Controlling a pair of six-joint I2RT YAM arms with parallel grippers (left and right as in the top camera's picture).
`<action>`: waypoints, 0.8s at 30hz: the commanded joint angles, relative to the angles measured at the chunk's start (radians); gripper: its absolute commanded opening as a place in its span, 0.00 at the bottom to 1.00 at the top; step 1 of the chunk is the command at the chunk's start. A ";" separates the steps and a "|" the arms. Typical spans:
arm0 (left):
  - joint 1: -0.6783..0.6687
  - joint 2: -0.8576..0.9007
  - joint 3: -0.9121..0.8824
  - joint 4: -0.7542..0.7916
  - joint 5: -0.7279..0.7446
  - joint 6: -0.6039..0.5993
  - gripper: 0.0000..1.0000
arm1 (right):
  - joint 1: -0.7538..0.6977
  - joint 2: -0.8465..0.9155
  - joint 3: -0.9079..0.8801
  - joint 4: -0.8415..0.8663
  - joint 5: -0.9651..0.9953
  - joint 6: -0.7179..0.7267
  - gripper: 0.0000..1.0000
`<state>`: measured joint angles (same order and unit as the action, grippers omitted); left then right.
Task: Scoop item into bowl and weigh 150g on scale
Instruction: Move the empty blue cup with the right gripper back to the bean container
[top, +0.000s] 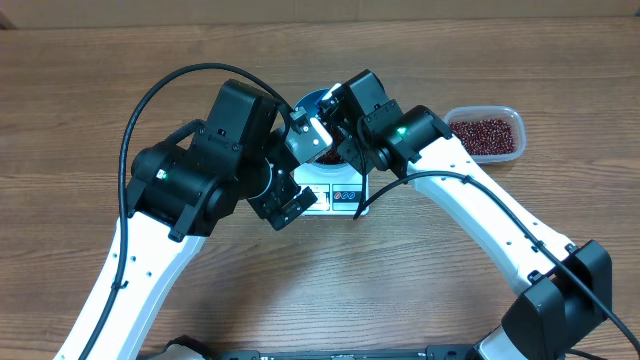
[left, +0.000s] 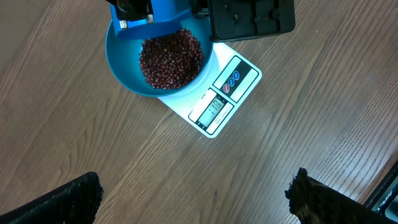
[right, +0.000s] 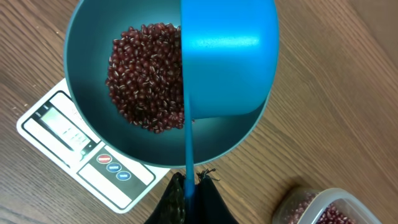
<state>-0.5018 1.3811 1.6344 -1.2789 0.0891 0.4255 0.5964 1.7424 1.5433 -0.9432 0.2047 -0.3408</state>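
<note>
Right claw (right: 188, 190) grips scoop (right: 230, 62) over beans (right: 146, 81) in bowl (right: 87, 50) on scale (right: 68, 134).

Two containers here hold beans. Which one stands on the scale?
The blue bowl; it sits on the white scale, while the clear tub stands apart from it.
</note>
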 joint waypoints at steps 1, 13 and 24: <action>0.004 -0.007 0.019 0.000 -0.003 0.000 1.00 | 0.004 -0.004 0.036 0.008 0.031 -0.004 0.04; 0.004 -0.007 0.020 0.000 -0.003 0.000 1.00 | -0.027 -0.015 0.037 0.023 -0.011 0.145 0.04; 0.004 -0.007 0.020 0.000 -0.003 0.000 1.00 | -0.190 -0.163 0.037 0.074 -0.162 0.335 0.04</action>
<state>-0.5018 1.3811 1.6344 -1.2789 0.0891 0.4255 0.4625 1.6737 1.5433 -0.8761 0.0742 -0.0895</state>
